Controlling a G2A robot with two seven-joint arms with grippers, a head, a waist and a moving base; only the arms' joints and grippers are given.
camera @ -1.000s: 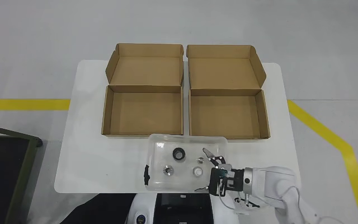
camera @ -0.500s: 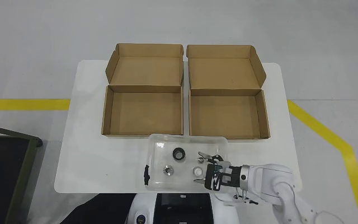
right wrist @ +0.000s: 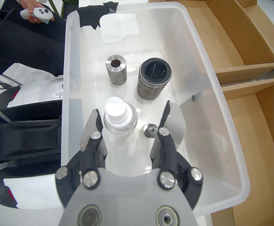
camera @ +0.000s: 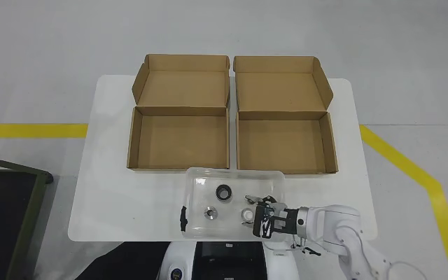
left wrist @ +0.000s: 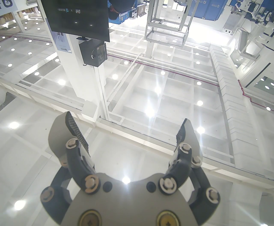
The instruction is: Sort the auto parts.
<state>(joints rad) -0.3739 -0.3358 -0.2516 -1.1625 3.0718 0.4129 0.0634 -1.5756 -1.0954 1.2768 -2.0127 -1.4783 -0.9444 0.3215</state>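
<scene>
Carefully: my right claw (right wrist: 131,108), partly open and closing, brackets both the white-capped clear round part (right wrist: 116,111) and the small silver cone-tipped part (right wrist: 150,129); I should centre on one before closing fully.

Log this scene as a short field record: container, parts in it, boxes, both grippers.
Container: clear plastic bin at the near edge of the white table
Parts in bin: bored steel cylinder; dark ribbed bearing sleeve; clear round part with white cap; small metal cone; all upright
Boxes: two open brown cardboard boxes, side by side beyond the bin
Right gripper: partly open and closing, over the bin, by the capped part and the cone
Left gripper: open, aimed at the ceiling, holding nothing
</scene>
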